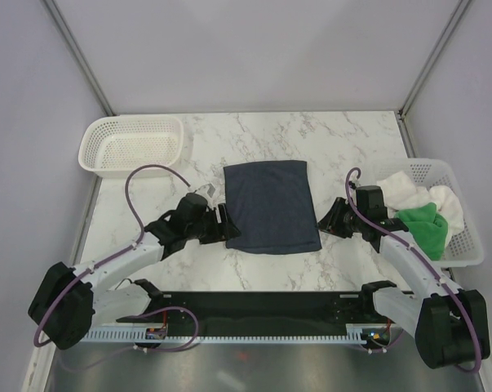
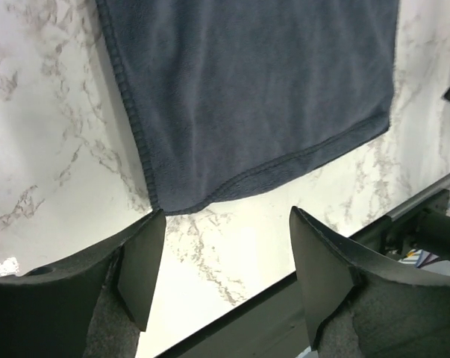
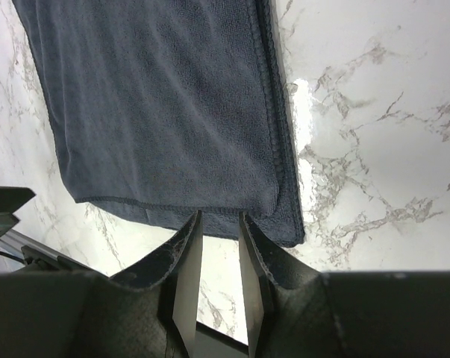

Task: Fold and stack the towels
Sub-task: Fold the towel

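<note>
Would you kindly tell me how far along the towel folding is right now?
Done: the navy towel lies flat, seemingly folded once, judging by its doubled right edge. In hand: the left gripper, jaws open, and the right gripper, jaws narrowly apart, sit at its near corners. Left: the white towel and green towel wait in the basket.

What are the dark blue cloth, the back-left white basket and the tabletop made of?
Navy towel: soft cloth, probably microfibre; matte fuzzy nap, stitched hem. Basket: apparently moulded white plastic; regular mesh holes. Table: glossy marble or marble-look laminate; grey veins, light glare, can't tell which.
</note>
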Controlling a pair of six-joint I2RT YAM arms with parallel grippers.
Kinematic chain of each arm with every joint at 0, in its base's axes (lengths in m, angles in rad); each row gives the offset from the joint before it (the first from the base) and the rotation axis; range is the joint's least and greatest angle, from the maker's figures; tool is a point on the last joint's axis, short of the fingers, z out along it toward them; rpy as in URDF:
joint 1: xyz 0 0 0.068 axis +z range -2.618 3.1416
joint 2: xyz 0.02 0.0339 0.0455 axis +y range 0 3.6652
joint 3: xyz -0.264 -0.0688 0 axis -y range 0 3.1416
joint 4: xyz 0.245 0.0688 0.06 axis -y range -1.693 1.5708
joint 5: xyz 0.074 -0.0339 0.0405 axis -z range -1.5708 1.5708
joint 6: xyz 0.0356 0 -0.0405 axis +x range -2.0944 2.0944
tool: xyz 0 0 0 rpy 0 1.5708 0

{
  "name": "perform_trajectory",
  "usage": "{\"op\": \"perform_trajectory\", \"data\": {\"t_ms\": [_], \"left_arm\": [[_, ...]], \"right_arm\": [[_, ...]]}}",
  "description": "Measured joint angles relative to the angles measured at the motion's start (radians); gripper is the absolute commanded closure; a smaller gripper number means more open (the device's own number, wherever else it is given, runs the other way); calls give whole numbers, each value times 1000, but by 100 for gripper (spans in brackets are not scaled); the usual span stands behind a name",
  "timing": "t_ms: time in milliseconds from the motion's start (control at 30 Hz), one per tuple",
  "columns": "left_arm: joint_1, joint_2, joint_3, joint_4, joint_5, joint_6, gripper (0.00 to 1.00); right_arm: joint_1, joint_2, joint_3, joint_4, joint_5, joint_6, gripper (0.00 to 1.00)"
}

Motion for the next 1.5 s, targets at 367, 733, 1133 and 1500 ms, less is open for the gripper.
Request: {"op": "perform_trajectory", "data": {"t_ms": [367,733,1133,1500], "left_arm": [[-40,159,-143,284,29,-3,18],[-67,220,-154,471,77,-3,20],[-71,67,-113,417,64,11,21],[-71,-121,-105,129,-87,39,33]], "right_arm": [[4,-1,-2,10,-4,0,66],[6,-5,-11,12,-3,0,66],[6,11,-12,21,-4,-8,66],[108,12,-8,27,24,-5,78]]}}
